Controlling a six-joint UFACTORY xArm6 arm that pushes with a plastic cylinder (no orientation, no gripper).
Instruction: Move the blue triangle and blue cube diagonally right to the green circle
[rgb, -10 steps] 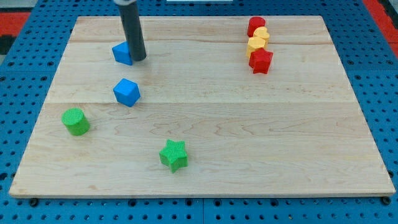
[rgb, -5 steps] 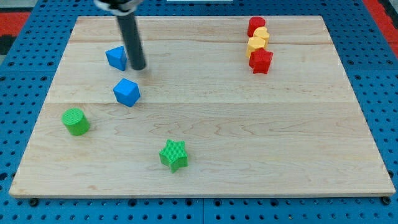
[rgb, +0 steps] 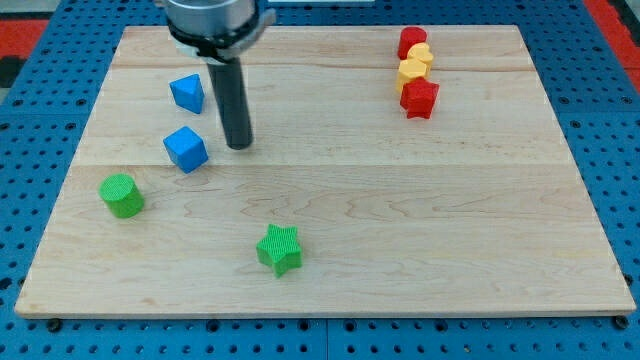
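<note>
The blue triangle (rgb: 186, 93) lies near the board's upper left. The blue cube (rgb: 185, 149) sits below it. The green circle (rgb: 121, 195) stands further down toward the view's left, a short gap below and left of the cube. My tip (rgb: 238, 146) rests on the board just to the right of the blue cube, with a small gap between them, and below and right of the triangle.
A green star (rgb: 279, 249) lies near the board's bottom middle. At the upper right stands a tight column of a red block (rgb: 411, 41), two yellow blocks (rgb: 413, 66) and a red star (rgb: 419, 98). The wooden board (rgb: 450, 220) sits on a blue pegboard.
My tip moved down and slightly right, from beside the triangle to beside the cube. The triangle shifted a little left earlier. The cube has slid a little to the left.
</note>
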